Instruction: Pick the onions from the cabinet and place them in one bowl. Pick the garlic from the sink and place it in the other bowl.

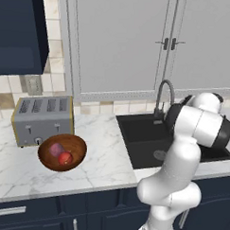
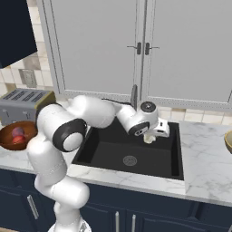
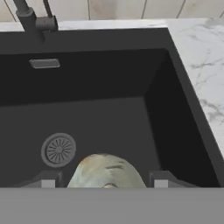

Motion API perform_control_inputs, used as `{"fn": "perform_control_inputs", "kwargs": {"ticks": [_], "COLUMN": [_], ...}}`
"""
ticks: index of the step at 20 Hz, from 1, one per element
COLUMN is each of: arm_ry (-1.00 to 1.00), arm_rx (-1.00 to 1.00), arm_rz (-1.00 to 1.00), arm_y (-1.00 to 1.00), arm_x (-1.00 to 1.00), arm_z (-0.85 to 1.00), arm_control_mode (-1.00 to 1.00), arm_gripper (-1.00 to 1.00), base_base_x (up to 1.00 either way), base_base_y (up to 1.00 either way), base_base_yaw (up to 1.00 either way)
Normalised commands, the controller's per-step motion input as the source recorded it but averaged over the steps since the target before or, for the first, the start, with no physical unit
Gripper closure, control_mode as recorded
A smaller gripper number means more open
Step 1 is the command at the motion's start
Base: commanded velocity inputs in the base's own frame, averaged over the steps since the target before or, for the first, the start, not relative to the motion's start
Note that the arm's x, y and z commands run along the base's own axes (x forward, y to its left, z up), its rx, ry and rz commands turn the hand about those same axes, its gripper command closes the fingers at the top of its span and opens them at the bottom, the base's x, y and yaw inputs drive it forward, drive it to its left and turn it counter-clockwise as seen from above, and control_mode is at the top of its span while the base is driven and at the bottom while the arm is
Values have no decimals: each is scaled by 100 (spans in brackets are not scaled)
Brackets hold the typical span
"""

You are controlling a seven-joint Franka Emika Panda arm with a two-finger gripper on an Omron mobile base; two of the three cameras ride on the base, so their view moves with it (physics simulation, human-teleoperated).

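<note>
We see the claw (image 2: pixel 148 138) hanging above the sink (image 2: pixel 104 149), over the right half of the black basin, with the arm reaching across from the left of the right base view. In the hand view the garlic (image 3: pixel 106 171) sits right between the two fingertips (image 3: pixel 47 180), a pale greenish-cream bulb, with a finger on either side of it. The claw is clamped on the garlic, and in the right base view a small cream lump shows at the claw's tip, clear of the sink floor. Below and to the left of the bulb in the hand view lies the round steel drain (image 3: pixel 58 150), well beneath it on the basin floor. The faucet (image 1: pixel 164 94) curves up behind the sink at the back edge.

Over on the marble bench (image 1: pixel 100 159), left of the sink, stands the wooden bowl (image 1: pixel 62 151) just in front of the toaster (image 1: pixel 42 119). Both onions lie inside it, touching: the red onion (image 1: pixel 65 158) toward the front, the purple onion (image 1: pixel 56 149) behind it. At the far right edge of the right base view, the rim of a second bowl (image 2: pixel 228 141) pokes in on the bench, well apart from the claw. The navy cabinet (image 1: pixel 21 32) hangs upper left, the grey cabinets (image 1: pixel 125 41) above the sink.
</note>
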Motion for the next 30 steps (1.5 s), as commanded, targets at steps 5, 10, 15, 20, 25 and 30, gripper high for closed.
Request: {"fn": "perform_control_inputs", "kwargs": {"ticks": [5, 10, 15, 20, 25, 30], "arm_ry": [-2, -1, 0, 0, 0, 0], "arm_rx": [-1, -3, 0, 0, 0, 0], "arm_rz": [0, 0, 0, 0, 0, 0], "arm_y": [-10, -4, 0, 0, 0, 0], "arm_x": [-45, -3, 0, 0, 0, 0], "arm_z": [77, 17, 0, 0, 0, 0], "arm_control_mode": [-100, -100, 100, 100, 100, 100], "arm_gripper": [100, 100, 100, 100, 100, 100], "base_base_x": [0, 0, 0, 0, 0, 2], "base_base_y": [0, 0, -1, -26, -37, -42], "base_base_yaw": [0, 0, 0, 0, -2, -1]}}
